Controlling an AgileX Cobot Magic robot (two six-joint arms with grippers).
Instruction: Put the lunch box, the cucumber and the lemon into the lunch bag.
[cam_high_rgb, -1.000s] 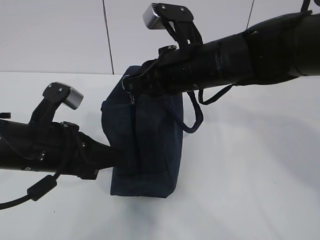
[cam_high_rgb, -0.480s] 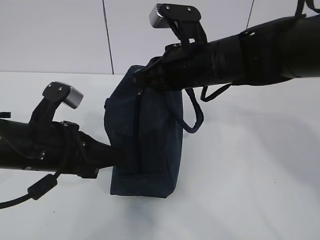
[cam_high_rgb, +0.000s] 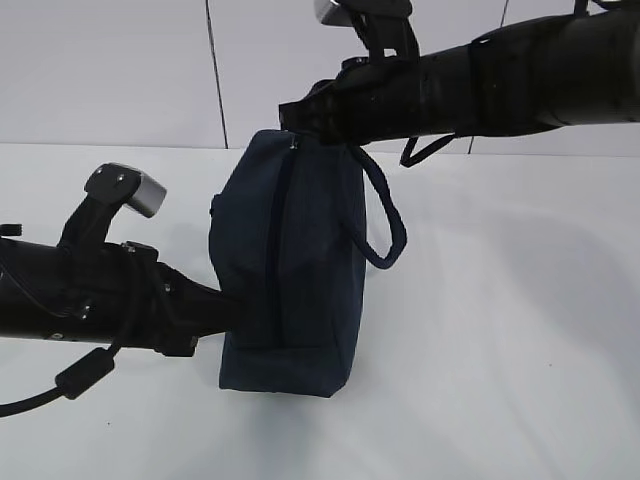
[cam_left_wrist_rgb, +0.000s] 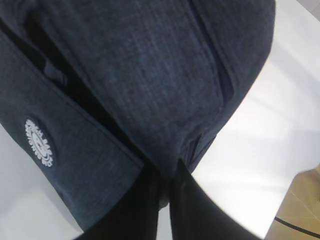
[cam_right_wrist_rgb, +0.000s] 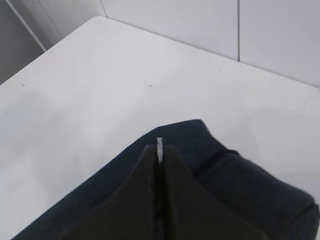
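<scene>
I see the lunch bag (cam_high_rgb: 285, 270) standing on end near the middle of the white table (cam_high_rgb: 500, 350), its dark navy fabric tall and boxy, the zipper line (cam_high_rgb: 278, 240) running up the side that faces the exterior camera. One loop handle (cam_high_rgb: 385, 225) hangs off its right side, clear of the table. Through the left wrist camera the bag (cam_left_wrist_rgb: 150, 85) fills a little over half of the picture, with a round white emblem (cam_left_wrist_rgb: 38, 142) printed on a lower panel of the fabric.

My right gripper (cam_right_wrist_rgb: 159, 150) sits at the bag's top corner — its two dark fingers are pressed together with a thin silver piece, the zipper pull (cam_right_wrist_rgb: 159, 148), pinched between their tips. In the exterior view that same gripper (cam_high_rgb: 296, 118) meets the bag right at its upper edge, where the zipper line ends, and the right arm (cam_high_rgb: 500, 80) stretches in from the upper right.

My left gripper (cam_left_wrist_rgb: 167, 200) is low against the bag's side. Its fingers stand close together, and the fabric bunches into a fold just where the tips meet, so I read it as clamped on the bag's cloth. From outside, the left arm (cam_high_rgb: 100, 290) comes in from the left edge and its end disappears against the bag's lower left side, close to the table.

I cannot pick out the lunch box, cucumber or lemon in any of my views.
</scene>
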